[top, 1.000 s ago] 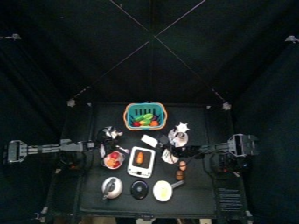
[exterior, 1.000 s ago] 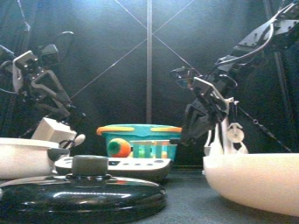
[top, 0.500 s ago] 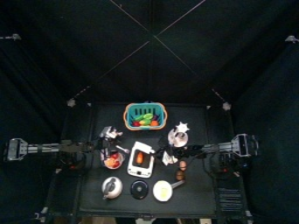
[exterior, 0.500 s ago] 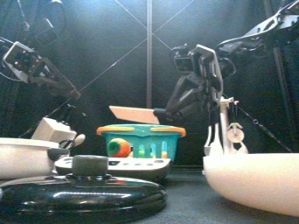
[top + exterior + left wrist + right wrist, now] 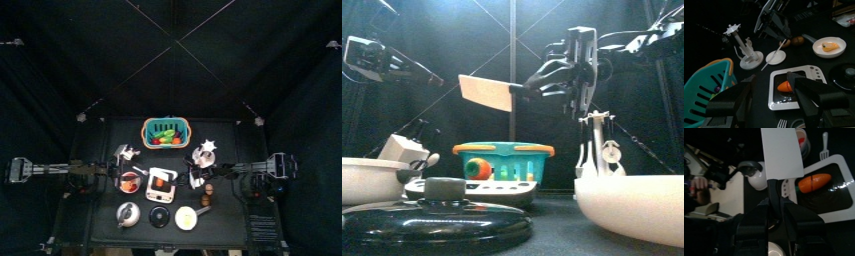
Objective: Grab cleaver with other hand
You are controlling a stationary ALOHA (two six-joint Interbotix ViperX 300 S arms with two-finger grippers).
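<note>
The cleaver (image 5: 485, 92), a small flat whitish blade, hangs in the air in front of the green basket (image 5: 502, 165). My right gripper (image 5: 521, 89) is shut on its handle end and reaches in from the right. In the right wrist view the blade (image 5: 783, 153) stands out of the gripper (image 5: 781, 194). My left gripper (image 5: 771, 80) is open and empty, to the left of the white board with an orange centre (image 5: 811, 75). In the front view the left arm (image 5: 382, 60) is high at the left, apart from the cleaver. From above the cleaver is too small to tell.
The basket (image 5: 164, 131) stands at the back middle, the white board (image 5: 162, 185) in the middle. A white utensil stand (image 5: 599, 150) is to the right of the basket; a large white bowl (image 5: 629, 205) and a black pot lid (image 5: 436, 215) stand near the front. Several small dishes lie around.
My right gripper has lifted the cleaver higher. The left arm has risen at the left.
</note>
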